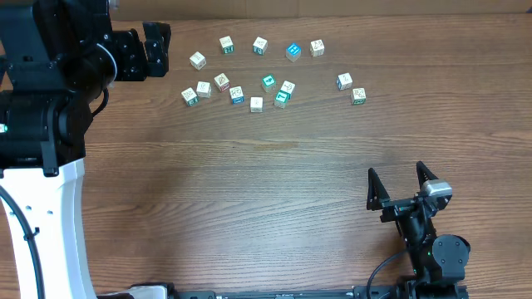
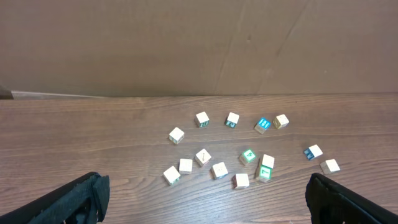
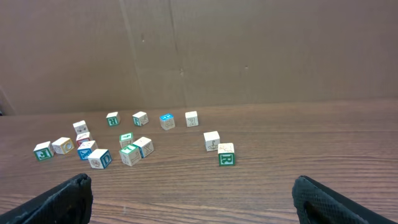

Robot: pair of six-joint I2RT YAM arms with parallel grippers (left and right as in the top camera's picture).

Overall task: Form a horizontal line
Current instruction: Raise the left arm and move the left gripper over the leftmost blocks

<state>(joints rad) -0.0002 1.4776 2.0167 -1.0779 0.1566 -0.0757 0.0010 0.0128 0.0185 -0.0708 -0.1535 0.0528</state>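
The left arm (image 1: 50,75) is raised over the far left of the surface (image 1: 249,191). The left pincer (image 1: 160,50) is spread wide and empty. The right arm (image 1: 436,249) sits at the near edge. The right pincer (image 1: 396,172) points toward the cubes, equally wide and holding nothing. Fifteen picture cubes (image 1: 268,82) lie scattered along the far side and form no touching row yet. On one, a green face (image 3: 226,160) reads "R".
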